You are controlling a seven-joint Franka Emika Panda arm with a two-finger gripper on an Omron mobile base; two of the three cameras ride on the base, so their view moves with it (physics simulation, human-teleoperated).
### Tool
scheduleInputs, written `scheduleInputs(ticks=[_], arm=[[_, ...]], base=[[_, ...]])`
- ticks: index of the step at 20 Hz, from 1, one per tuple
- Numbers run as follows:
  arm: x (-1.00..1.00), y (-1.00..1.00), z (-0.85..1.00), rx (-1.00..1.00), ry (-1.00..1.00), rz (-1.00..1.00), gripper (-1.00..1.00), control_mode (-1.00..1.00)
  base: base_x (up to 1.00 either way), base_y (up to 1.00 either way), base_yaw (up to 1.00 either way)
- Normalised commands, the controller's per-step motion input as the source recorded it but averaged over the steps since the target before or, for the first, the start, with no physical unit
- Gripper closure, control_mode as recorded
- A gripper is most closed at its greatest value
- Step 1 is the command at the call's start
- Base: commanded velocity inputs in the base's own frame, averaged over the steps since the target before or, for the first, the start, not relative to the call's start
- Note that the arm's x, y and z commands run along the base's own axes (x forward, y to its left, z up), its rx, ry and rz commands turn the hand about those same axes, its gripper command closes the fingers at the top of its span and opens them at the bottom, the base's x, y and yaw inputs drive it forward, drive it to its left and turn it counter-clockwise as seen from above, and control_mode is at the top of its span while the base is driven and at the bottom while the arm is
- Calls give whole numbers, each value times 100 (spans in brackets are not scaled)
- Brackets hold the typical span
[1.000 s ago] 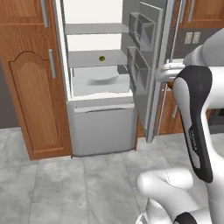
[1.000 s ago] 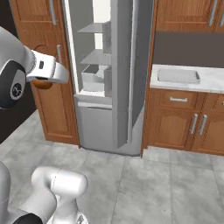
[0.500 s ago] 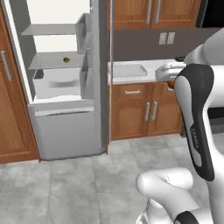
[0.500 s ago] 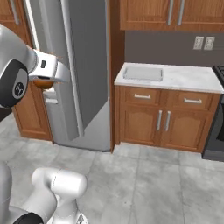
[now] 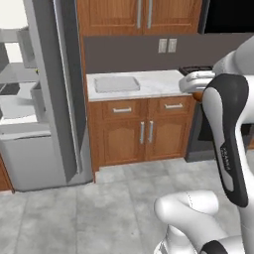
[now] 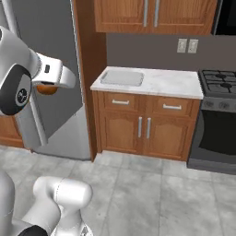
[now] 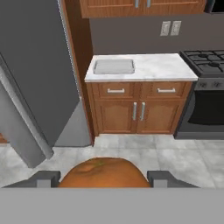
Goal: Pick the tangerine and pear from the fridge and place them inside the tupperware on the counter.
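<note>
Orange fruit: the tangerine is held between the two fingertips of the gripper, seen at the bottom of the hand view.
Fridge: stood open at the left, well apart from the gripper.
Tupperware: laid empty on the left end of the counter, beside the fridge.
Stove: at the right end of the counter.
Risk: the round, smooth tangerine could be squeezed out or rolled off if released before the tray is reached; a high release could bounce it over the rim.
Arm pose: the hand is carried high and level, well short of the counter, pointed towards it.
</note>
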Motion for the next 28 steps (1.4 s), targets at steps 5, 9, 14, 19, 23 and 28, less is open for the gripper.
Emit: scheduleInputs(ticks=[5, 9, 14, 19, 23, 28], arm=[[0, 0, 0, 0, 0, 0, 100, 100], [0, 0, 0, 0, 0, 0, 100, 100], [0, 0, 0, 0, 0, 0, 100, 100], [0, 0, 0, 0, 0, 0, 100, 100], [0, 0, 0, 0, 0, 0, 100, 100], [0, 0, 0, 0, 0, 0, 100, 100]], base=[[100, -30, 0], [100, -8, 0], [100, -1, 0], [98, 0, 0], [90, 0, 1], [61, 0, 0]])
